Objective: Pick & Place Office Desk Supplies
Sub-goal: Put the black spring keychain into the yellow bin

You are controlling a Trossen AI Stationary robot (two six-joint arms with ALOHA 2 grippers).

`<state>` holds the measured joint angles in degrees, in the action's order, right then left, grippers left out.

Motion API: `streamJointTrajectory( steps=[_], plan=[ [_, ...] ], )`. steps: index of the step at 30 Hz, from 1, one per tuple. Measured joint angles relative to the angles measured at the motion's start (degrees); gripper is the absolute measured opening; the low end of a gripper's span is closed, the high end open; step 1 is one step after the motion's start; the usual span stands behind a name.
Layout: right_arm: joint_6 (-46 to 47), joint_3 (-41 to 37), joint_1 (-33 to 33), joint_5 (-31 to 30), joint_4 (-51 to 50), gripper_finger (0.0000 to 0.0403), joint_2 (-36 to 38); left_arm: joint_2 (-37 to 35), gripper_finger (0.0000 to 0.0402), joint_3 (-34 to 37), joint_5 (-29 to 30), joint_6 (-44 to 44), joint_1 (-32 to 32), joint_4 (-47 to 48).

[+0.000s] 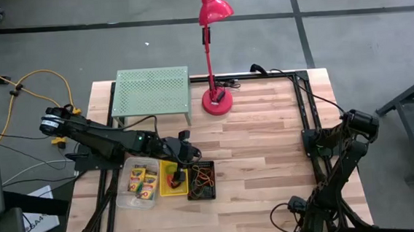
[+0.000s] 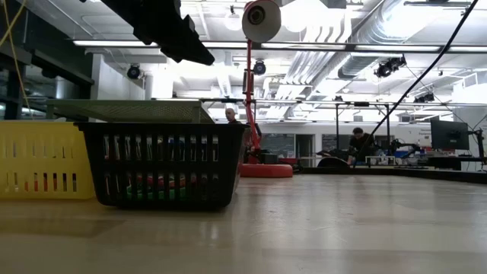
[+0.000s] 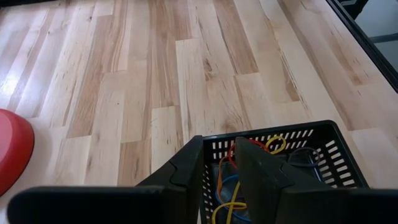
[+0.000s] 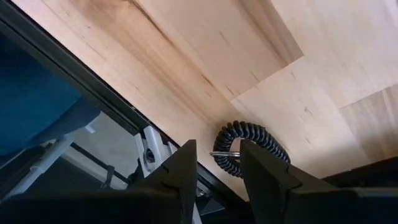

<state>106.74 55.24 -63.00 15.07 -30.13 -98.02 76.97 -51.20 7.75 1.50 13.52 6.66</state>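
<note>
— Pale wooden planks run out beneath my left pincer. Its two dark fingers stand a little apart with nothing between them, hovering over the rim of the small black mesh plastic bin.

— What's in it?

— Thin coloured rubber loops, tangled. I judge them light, soft and stretchy; pinch a strand where it arches up. Beside it, the little yellow slotted bin holds the red-handled scissors: stiff, best taken across the shut blades. Next over, the clear tub carries yellow crayon boxes, cardboard, easily crushed.

— And your other arm?

— My right pincer reaches low for a black coiled cord at the table's front edge, slightly open, empty.
</note>
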Motion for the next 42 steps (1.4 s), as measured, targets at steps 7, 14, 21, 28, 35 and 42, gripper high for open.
streamJointTrajectory(
  steps=[7,14,21,28,35,42],
  plan=[
    [0.1,0.1,0.0,1.6,1.1,0.011,-2.4,0.0,0.0089,0.0,0.0,0.0,0.0,0.5],
    [0.4,0.1,0.0,4.4,1.6,0.011,-4.6,0.0,0.0089,0.0,0.0,0.0,0.0,1.1],
    [1.1,0.1,0.0,3.6,1.4,0.0106,-4.6,0.0,0.0089,0.0,0.0,0.0,0.0,1.1],
    [2.6,0.0,0.0,3.5,0.9,0.0049,-4.7,0.0,0.0089,0.0,0.0,0.0,0.0,1.0],
    [2.6,0.0,0.0,3.8,1.0,0.0012,-4.7,0.0,0.0089,0.0,0.0,0.0,0.0,1.0],
    [2.6,0.0,0.0,3.5,1.0,0.001,-4.7,0.0,0.0089,0.0,0.0,0.0,0.0,1.0]
  ],
)
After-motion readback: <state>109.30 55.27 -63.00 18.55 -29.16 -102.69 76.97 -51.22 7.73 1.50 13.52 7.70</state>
